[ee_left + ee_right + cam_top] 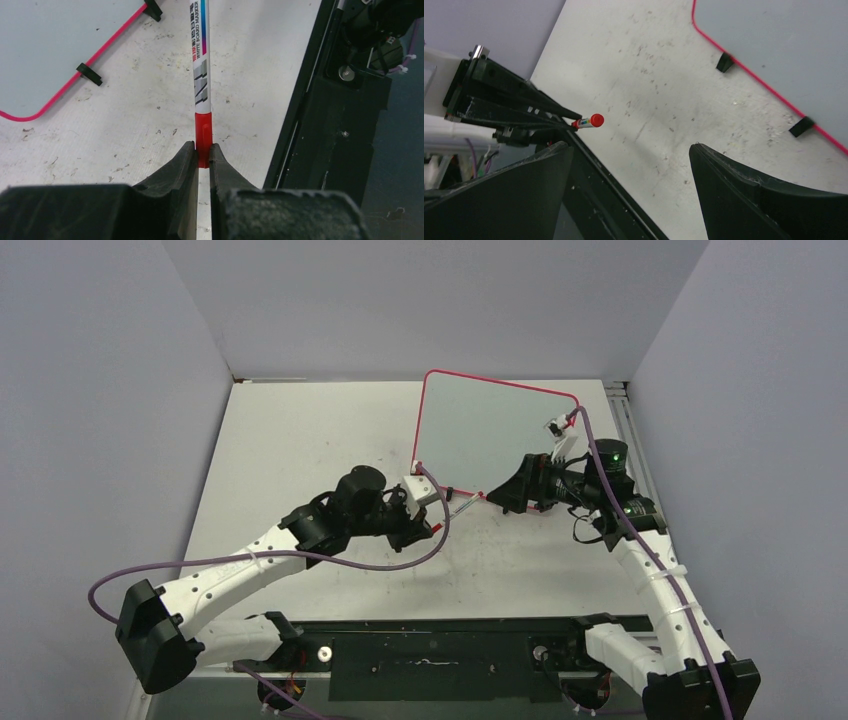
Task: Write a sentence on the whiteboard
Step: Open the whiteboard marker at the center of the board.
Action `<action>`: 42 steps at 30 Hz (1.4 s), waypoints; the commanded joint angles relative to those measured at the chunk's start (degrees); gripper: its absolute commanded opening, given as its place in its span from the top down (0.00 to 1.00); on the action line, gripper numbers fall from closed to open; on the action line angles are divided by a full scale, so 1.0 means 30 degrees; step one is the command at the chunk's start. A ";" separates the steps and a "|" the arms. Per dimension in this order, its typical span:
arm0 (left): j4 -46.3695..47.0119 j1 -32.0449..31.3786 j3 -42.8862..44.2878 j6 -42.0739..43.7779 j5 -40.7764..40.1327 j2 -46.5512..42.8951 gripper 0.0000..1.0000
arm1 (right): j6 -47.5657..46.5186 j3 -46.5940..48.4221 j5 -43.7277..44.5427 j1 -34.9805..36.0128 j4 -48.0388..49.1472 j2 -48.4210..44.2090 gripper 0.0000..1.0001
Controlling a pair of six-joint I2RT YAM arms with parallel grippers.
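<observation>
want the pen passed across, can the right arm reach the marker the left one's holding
Probably yes. The right gripper is open and faces the marker, whose free red end sticks out of the left gripper over the tabletop, with nothing between them.

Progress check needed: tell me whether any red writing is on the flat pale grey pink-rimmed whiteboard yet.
No, the flat pale grey pink-rimmed whiteboard shows a blank face from overhead.
</observation>
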 commanded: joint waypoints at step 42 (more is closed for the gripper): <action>-0.0236 -0.1474 0.0367 0.1260 0.2665 0.1139 1.00 | -0.1688 -0.1279 -0.2118 0.5404 0.0208 0.1564 0.71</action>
